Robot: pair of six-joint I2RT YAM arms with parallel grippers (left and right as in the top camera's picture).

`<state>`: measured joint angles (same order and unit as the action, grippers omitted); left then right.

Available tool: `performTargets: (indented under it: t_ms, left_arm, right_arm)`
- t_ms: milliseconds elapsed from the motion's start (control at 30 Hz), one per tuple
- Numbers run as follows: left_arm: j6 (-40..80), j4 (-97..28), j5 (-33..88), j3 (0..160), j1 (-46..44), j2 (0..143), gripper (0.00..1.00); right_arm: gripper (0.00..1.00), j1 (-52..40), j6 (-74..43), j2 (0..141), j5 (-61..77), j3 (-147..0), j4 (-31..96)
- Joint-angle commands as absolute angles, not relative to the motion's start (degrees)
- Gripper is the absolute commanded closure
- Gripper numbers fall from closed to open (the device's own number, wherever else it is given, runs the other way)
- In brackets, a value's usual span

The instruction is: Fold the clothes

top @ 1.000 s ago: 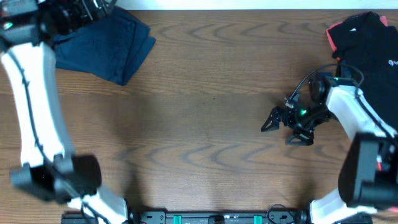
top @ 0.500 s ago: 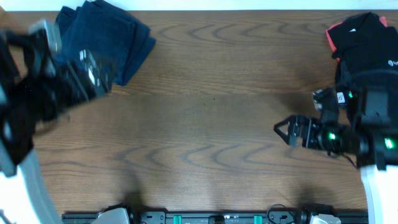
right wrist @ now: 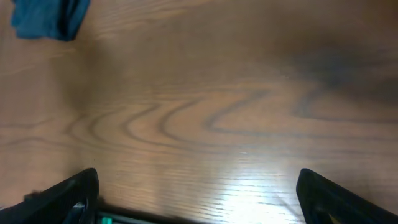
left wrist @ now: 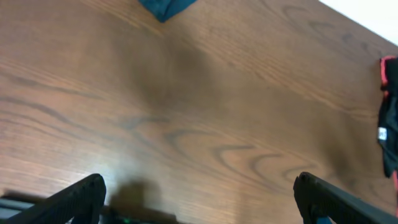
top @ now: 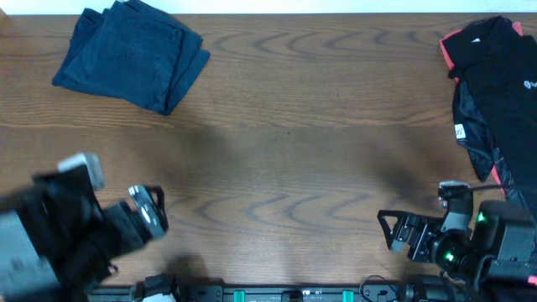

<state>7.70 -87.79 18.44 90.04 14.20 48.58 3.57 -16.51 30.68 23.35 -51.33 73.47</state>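
Folded dark navy clothes (top: 134, 54) lie at the table's far left corner; one corner of them shows in the left wrist view (left wrist: 165, 6) and a bigger part in the right wrist view (right wrist: 50, 18). A crumpled black garment with coral-pink trim (top: 495, 75) lies at the far right, also at the left wrist view's right edge (left wrist: 388, 124). My left gripper (left wrist: 199, 210) is open over bare wood at the front left. My right gripper (top: 388, 232) is open and empty near the front right. Both are far from the clothes.
The left arm (top: 75, 226) is blurred at the front left edge. The wooden table (top: 285, 151) stretches between the two piles. A dark rail with green lights (top: 294, 294) runs along the front edge.
Both arms have drawn back toward the front edge. The left arm left the navy pile, and the right arm moved away from the black garment. Both grippers stayed open.
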Motion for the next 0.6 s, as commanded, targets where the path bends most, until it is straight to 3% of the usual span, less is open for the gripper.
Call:
performTargets:
  t_ms: [0, 233, 567]
  left_arm:
    - [8.82, -83.81, 17.45, 79.70, 14.44, 39.88, 0.02]
    - [10.17, -74.13, 17.43, 62.70, 14.44, 26.89, 0.02]
    - [13.47, -72.31, 17.45, 55.68, 14.44, 26.46, 0.02]
  right_arm:
    - [0.01, 3.03, -18.85, 28.73, 20.73, -48.12, 71.77]
    - [0.01, 3.03, -18.87, 28.82, 20.82, -43.29, 62.50]
    - [0.01, 3.03, -19.92, 28.82, 20.56, -41.71, 58.46]
